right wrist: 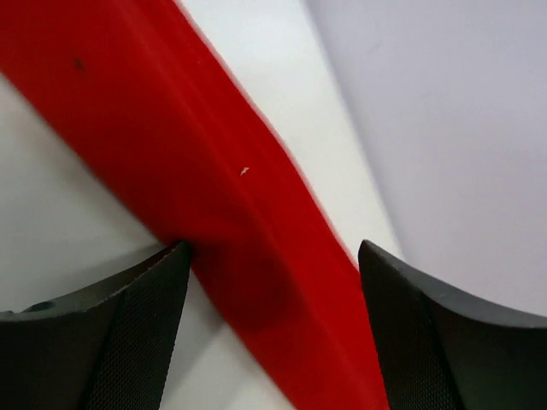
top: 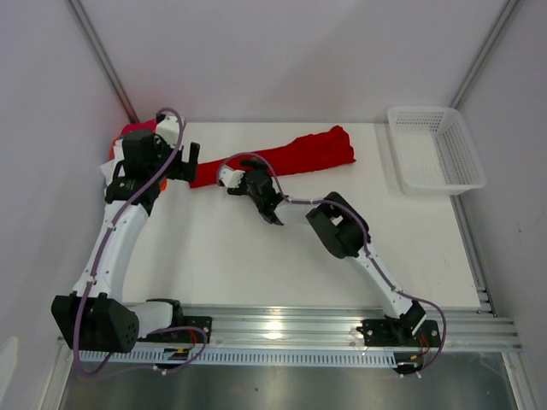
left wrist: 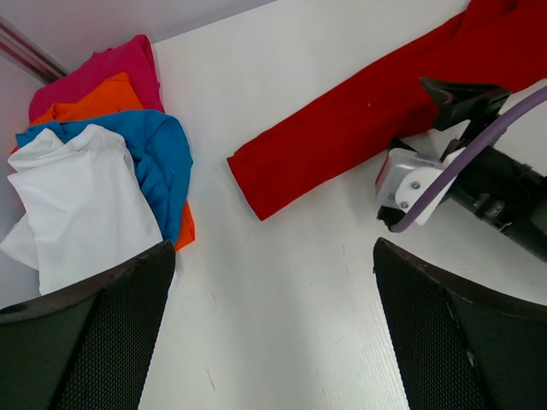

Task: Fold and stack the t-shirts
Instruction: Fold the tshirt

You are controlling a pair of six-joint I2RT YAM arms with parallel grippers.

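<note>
Risks:
- Left gripper fully wide, empty, near t-shirt pile at far-left corner of table; could snag pile.
- Right gripper wide, straddling red t-shirt, nothing clamped; pinching one layer may undo fold.

Red t-shirt: long folded strip along far edge, right end bunched.

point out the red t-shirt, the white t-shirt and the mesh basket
red t-shirt [top: 308, 152], top external view, middle of the long folded strip
white t-shirt [left wrist: 81, 201], left wrist view, centre of its crumpled top
mesh basket [top: 467, 145], top external view, on its right wall
</note>
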